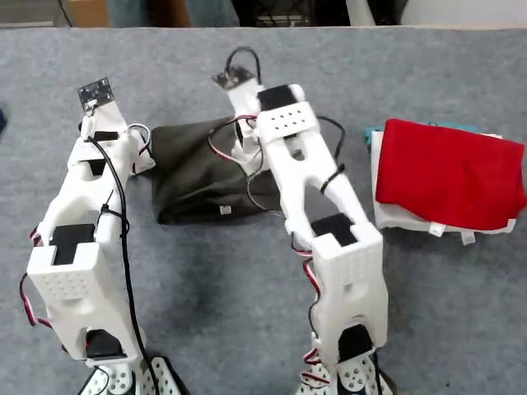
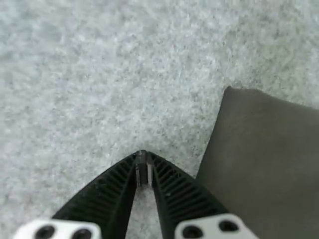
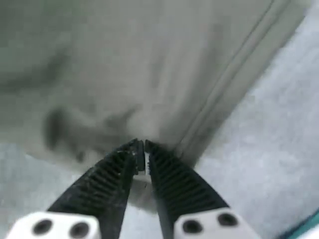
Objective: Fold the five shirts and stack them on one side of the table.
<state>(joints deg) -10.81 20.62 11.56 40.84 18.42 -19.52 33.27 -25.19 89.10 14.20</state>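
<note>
A dark olive folded shirt (image 1: pixel 206 177) lies mid-table on the grey carpet. My right gripper (image 3: pixel 143 145) sits over the shirt's right part (image 3: pixel 124 74), its fingers closed on puckered fabric near a hem. My left gripper (image 2: pixel 143 158) is shut and empty, low over bare carpet just beside the shirt's left edge (image 2: pixel 264 164). In the high view the left gripper (image 1: pixel 140 158) is at the shirt's left side, and the right arm's wrist (image 1: pixel 247 136) covers its gripper. A stack with a red shirt (image 1: pixel 449 173) on top lies at the right.
Under the red shirt are a white shirt (image 1: pixel 395 216) and a teal one (image 1: pixel 375 132). The table's far edge (image 1: pixel 263 29) runs along the top of the high view. Open carpet (image 1: pixel 214 280) lies in front of the dark shirt, between the two arms.
</note>
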